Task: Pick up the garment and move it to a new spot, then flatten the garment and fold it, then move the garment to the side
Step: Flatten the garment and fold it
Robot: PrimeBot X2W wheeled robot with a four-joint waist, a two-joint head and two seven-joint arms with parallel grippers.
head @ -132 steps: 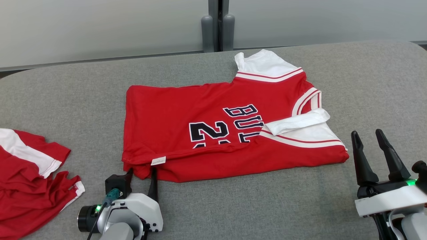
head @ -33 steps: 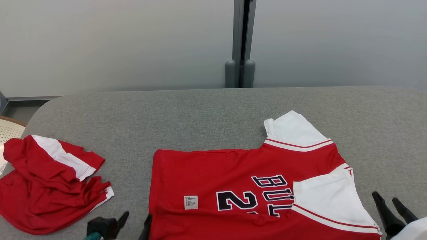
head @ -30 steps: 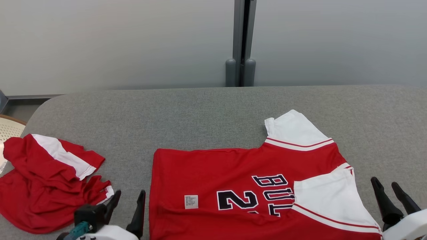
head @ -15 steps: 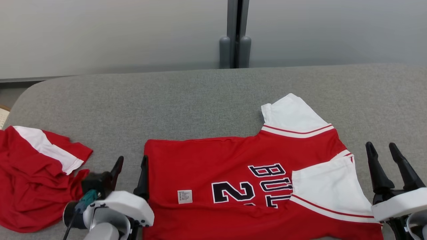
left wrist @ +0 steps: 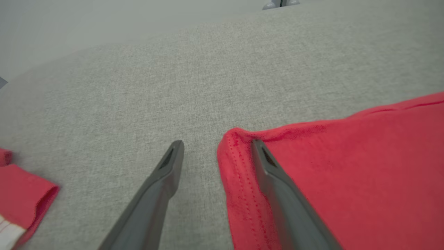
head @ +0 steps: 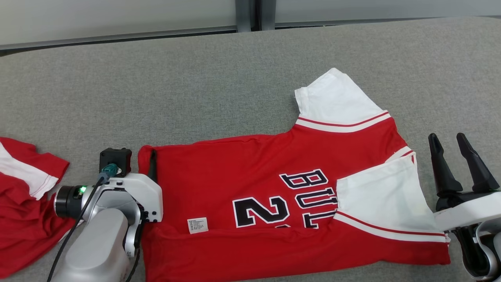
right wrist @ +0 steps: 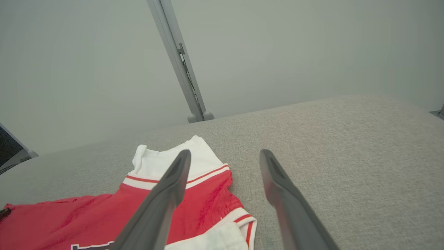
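The garment is a red jersey with white sleeves and dark lettering, spread on the grey table, its near long edge folded over. My left gripper is open at the jersey's far left hem corner. In the left wrist view the left gripper straddles that corner of the garment: one finger lies on the red cloth, the other on bare table. My right gripper is open just right of the folded white sleeve, with nothing between its fingers. From the wrist, the right gripper looks over the garment.
A second red and white garment lies crumpled at the table's left edge, also seen as a red cuff. A grey wall with a vertical post stands behind the table.
The head camera has tilted down, so the whole picture shifted. My left gripper has moved forward along the jersey's left edge to its far hem corner. The right gripper stays open beside the sleeve.
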